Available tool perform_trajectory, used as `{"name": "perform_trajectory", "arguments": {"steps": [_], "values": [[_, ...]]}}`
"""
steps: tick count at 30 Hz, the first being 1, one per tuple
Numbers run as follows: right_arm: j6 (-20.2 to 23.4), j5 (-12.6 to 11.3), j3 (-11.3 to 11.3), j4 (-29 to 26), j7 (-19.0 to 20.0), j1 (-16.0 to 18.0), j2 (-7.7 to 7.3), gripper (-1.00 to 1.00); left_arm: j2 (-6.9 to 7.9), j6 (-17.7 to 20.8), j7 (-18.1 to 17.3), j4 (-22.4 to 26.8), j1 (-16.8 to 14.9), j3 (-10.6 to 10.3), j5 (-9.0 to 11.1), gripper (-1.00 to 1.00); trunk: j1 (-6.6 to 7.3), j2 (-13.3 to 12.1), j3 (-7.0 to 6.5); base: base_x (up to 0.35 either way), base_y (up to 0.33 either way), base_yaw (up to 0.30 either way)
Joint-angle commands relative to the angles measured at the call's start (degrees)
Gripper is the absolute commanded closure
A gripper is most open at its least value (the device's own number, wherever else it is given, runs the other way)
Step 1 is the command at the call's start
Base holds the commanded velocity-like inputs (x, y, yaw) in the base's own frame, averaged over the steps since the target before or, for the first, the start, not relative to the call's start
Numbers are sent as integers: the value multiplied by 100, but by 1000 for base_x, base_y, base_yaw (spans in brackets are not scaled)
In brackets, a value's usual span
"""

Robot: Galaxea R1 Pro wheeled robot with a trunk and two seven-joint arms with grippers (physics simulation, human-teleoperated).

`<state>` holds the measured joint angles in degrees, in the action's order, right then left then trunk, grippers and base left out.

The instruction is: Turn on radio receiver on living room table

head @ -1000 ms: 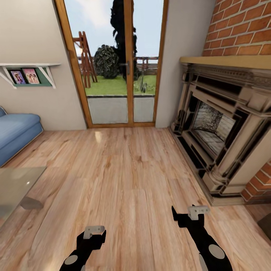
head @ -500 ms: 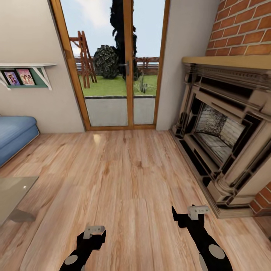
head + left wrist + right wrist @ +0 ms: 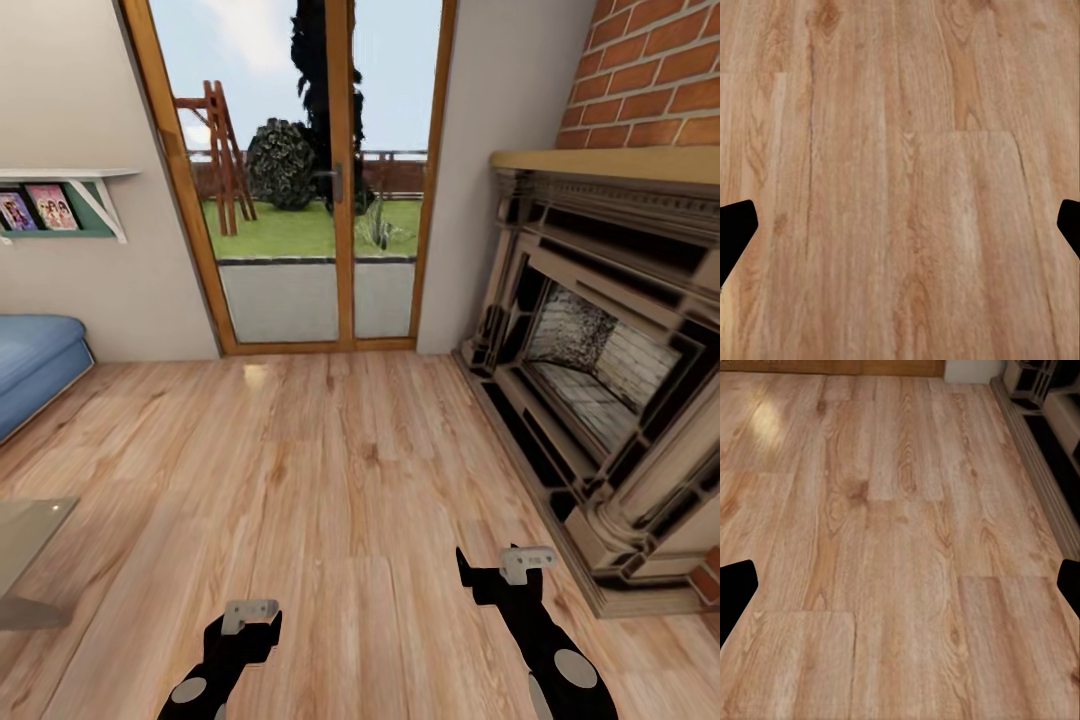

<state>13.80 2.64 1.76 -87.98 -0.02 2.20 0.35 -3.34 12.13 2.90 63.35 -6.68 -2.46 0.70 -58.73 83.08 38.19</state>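
The radio receiver is out of view. A corner of the table (image 3: 22, 530), glossy and grey, pokes in at the lower left of the head view. Both arms hang low over the light wood floor (image 3: 330, 470) of the living room. My left gripper (image 3: 250, 622) is open, its dark fingertips (image 3: 733, 232) set wide apart with bare floorboards between them. My right gripper (image 3: 503, 572) is open too, its fingertips (image 3: 735, 592) at the frame's sides and nothing held.
A blue sofa (image 3: 30, 362) stands at the left under a wall shelf (image 3: 60, 200) of photos. Glazed wood-framed doors (image 3: 320, 200) to a garden are straight ahead. A brick fireplace (image 3: 600, 380) with a stepped hearth runs along the right.
The camera has moved forward toward the doors: the sofa and table have slid toward the left edge, and the fireplace has slid rightward. Both arms keep the same pose.
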Motion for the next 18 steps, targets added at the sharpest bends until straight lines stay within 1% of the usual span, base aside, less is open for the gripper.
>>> {"name": "perform_trajectory", "arguments": {"steps": [1,11,18], "values": [[0,0,0,0,-1,0,0,-100,0,0,0,1,0,0,0,-100,0,0,0,312,0,0],[0,0,0,0,-1,0,0,-100,0,0,0,1,0,0,0,-100,0,0,0,310,1,0],[0,0,0,0,0,0,0,-100,0,0,0,3,0,0,0,-100,0,0,0,306,56,0]]}}
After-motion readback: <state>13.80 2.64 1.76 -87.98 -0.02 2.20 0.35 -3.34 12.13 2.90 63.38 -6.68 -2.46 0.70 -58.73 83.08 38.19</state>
